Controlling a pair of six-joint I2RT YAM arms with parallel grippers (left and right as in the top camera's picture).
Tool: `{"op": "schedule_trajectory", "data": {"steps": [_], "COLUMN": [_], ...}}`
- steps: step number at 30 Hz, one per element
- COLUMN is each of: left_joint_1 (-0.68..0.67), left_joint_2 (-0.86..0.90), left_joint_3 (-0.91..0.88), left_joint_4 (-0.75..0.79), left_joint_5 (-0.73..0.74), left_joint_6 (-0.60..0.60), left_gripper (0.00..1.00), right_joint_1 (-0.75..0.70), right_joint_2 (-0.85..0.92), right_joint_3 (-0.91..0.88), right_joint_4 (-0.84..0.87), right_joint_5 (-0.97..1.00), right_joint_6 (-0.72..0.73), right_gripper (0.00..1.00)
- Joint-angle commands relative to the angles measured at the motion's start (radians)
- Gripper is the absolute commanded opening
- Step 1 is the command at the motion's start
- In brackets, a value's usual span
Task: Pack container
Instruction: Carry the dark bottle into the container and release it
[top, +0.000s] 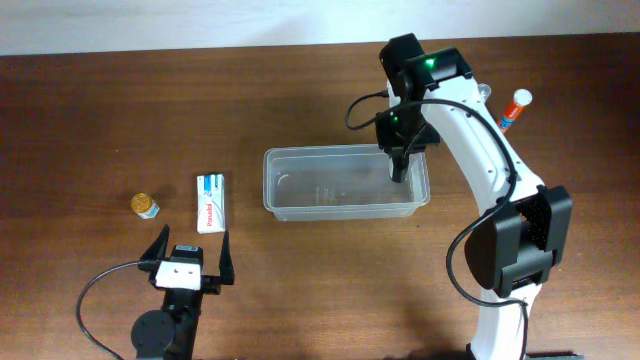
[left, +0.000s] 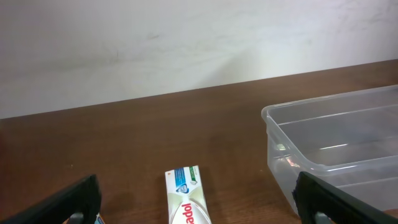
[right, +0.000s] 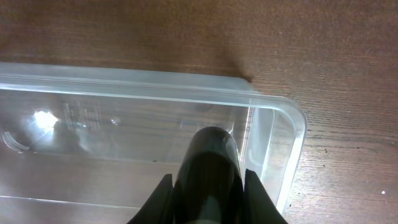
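Hanging over one end of the container (top: 320, 186), the right gripper (top: 396, 150) is clamped on a dark cylinder (right: 208, 163), with the tub's end wall just beyond its fingertips. The left gripper (top: 190, 262) has its fingers wide apart; a Panadol box (top: 210, 202) lies just ahead of it, and the container sits farther ahead to its right.
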Motion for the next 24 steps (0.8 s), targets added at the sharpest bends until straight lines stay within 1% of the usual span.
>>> {"op": "schedule_trajectory", "data": {"steps": [1, 7, 13, 19, 24], "left_joint_1": [0.005, 0.005, 0.005, 0.005, 0.005], "left_joint_2": [-0.004, -0.004, -0.004, -0.004, -0.004], "left_joint_3": [-0.005, -0.005, -0.005, -0.005, -0.005], "left_joint_4": [-0.001, -0.001, -0.001, -0.001, -0.001], "left_joint_5": [0.011, 0.011, 0.011, 0.011, 0.011], "left_joint_6": [0.009, 0.009, 0.009, 0.009, 0.009], "left_gripper": [0.99, 0.99, 0.99, 0.99, 0.99], "right_joint_1": [0.003, -0.024, -0.056, -0.055, -0.055], "right_joint_2": [-0.019, -0.019, -0.019, -0.019, -0.019], "right_joint_3": [-0.035, -0.097, -0.151, -0.231, -0.257], "right_joint_4": [0.008, 0.042, 0.128, 0.187, 0.212], "right_joint_5": [0.037, 0.051, -0.072, -0.106, -0.114], "right_joint_6": [0.016, 0.016, 0.016, 0.016, 0.016], "right_gripper": [0.13, 0.13, 0.1, 0.1, 0.1]}}
